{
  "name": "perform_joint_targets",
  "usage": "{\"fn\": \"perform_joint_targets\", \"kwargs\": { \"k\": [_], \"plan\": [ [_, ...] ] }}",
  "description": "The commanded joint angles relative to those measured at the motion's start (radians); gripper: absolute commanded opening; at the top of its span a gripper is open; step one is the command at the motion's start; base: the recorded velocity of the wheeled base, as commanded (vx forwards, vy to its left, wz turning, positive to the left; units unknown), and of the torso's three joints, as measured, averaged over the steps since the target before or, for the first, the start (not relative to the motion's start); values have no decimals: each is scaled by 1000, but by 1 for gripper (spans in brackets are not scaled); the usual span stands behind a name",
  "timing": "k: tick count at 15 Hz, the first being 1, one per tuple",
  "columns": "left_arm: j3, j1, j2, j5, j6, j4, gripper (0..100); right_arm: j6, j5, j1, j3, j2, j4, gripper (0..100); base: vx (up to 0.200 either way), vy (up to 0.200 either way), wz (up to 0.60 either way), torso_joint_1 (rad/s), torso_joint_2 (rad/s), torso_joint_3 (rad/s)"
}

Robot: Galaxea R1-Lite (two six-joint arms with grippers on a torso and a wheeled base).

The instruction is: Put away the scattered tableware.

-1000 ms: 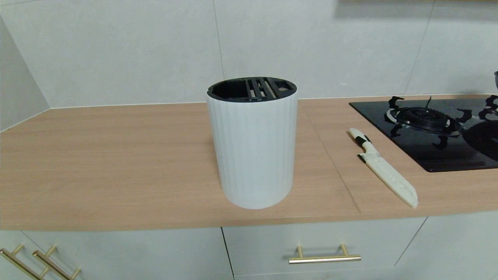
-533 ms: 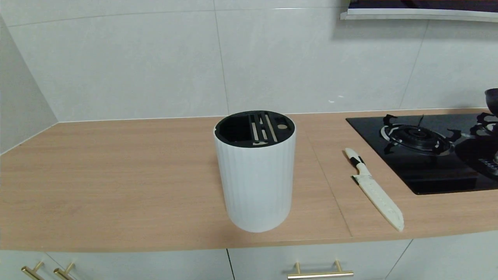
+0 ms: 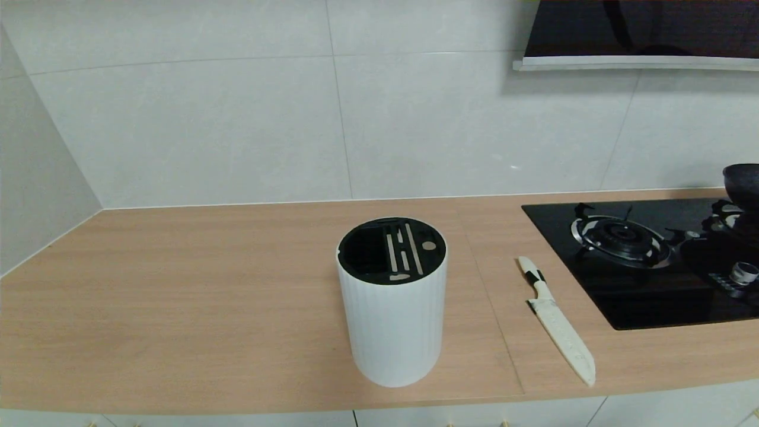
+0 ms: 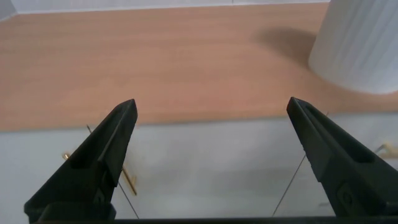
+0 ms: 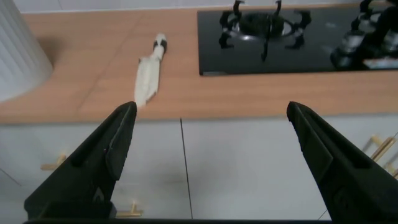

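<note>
Jaws wide apart and empty, the left gripper [image 4: 211, 106] hangs before the front edge of the counter [image 4: 155, 62]; the white holder [image 4: 360, 50] is cut off beyond it.

In the right wrist view, the right gripper [image 5: 210, 109] is likewise spread wide and empty off that front edge. The knife [image 5: 149, 71] lies flat on the counter between holder and hob [image 5: 280, 43].

From the head, the holder stands upright near the front edge, with the knife beside it but apart, its tip toward that edge. I judge this the approach: next, the right gripper must pinch the handle and lift. How deep the slots [image 3: 403, 252] run is hidden, and a dark pot [image 3: 741, 184] is cut off at the right end.
</note>
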Motion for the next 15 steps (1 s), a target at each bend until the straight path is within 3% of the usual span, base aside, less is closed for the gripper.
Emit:
{"fn": "perform_joint_targets", "kwargs": {
  "k": [1, 8, 15],
  "plan": [
    [0, 0, 0, 0, 0, 0, 100, 0, 0, 1, 0, 1, 0, 100, 0, 0, 0, 261, -549, -310],
    [0, 0, 0, 0, 0, 0, 100, 0, 0, 0, 0, 1, 0, 100, 0, 0, 0, 267, -558, -302],
    [0, 0, 0, 0, 0, 0, 100, 0, 0, 0, 0, 1, 0, 100, 0, 0, 0, 136, -280, -146]
  ]
}}
